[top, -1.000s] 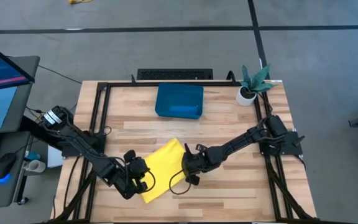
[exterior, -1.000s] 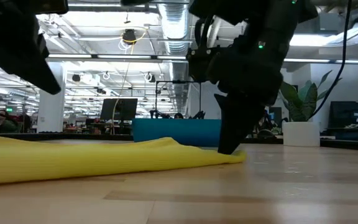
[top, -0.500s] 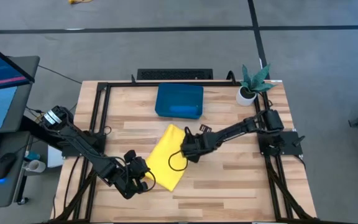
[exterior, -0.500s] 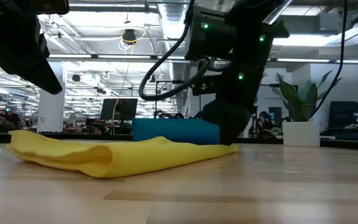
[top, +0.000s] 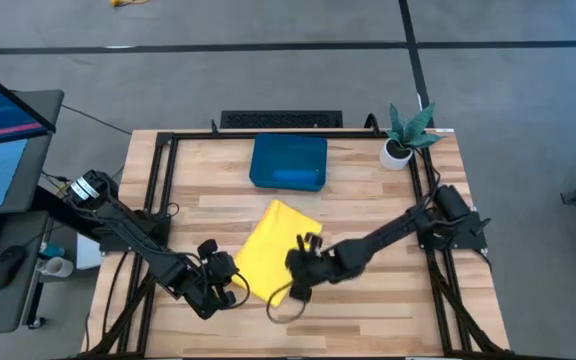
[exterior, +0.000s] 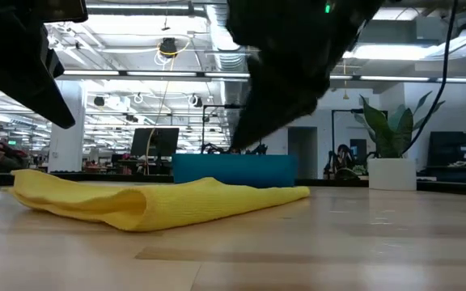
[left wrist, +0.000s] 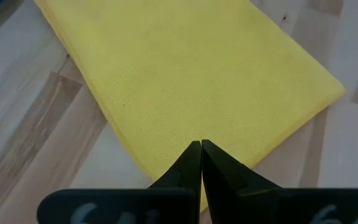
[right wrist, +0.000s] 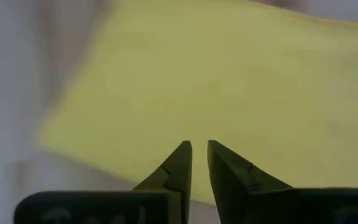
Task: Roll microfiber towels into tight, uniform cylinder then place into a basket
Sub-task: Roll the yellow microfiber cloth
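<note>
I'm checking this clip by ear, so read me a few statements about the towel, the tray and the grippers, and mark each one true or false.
1. The yellow towel lies folded on the table. True.
2. The yellow towel is inside the blue tray. False: it lies on the wood, nearer the arms.
3. The left gripper is shut. True.
4. The potted plant stands in the tray. False: it stands at the table's corner.

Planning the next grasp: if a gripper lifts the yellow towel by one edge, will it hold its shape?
Probably not. The yellow towel sags into a soft fold on the table, so it looks floppy. Its thin layered edge suggests it is light, and pushing would likely bunch it.
</note>
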Available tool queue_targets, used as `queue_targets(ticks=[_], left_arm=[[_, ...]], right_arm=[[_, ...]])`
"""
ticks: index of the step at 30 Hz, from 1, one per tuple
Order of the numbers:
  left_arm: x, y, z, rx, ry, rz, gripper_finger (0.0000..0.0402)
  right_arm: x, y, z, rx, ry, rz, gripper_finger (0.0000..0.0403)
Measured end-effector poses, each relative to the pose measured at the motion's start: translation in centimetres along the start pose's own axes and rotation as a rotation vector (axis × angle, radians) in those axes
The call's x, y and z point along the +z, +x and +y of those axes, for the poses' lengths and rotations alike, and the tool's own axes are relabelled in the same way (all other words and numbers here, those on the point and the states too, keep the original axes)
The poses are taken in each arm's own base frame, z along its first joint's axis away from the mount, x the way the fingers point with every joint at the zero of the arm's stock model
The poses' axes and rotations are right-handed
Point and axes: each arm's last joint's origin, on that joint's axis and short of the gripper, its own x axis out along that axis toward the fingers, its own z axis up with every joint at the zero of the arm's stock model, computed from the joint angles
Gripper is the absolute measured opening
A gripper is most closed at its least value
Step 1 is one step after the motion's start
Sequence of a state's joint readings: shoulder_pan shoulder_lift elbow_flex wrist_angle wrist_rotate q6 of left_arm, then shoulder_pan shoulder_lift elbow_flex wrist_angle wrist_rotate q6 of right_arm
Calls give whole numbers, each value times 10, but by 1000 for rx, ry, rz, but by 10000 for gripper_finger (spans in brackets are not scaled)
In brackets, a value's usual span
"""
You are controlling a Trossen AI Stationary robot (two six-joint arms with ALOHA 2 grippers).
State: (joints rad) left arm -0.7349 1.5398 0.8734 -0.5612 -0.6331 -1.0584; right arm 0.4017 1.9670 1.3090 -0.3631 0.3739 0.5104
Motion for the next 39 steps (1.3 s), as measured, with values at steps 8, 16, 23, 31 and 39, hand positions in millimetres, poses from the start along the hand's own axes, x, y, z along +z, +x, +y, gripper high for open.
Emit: queue_targets(ticks=[8, 16, 23, 31, 39], left_arm=[[0, 0, 0, 3, -3, 2, 4], [0, 0, 0, 2, -18, 0, 4], [0, 0, 0, 1, -34, -1, 4], [0, 0, 0, 0, -36, 0, 4], [0, 0, -1, -14, -35, 20, 4]], right_arm=[[4, 4, 39, 216, 7, -188, 74], [-12, 26, 54, 279, 39, -179, 74], [-33, 40, 67, 323, 97, -86, 74], [-53, 29, 73, 260, 98, 58, 74], [-44, 13, 80, 323, 28, -46, 74]])
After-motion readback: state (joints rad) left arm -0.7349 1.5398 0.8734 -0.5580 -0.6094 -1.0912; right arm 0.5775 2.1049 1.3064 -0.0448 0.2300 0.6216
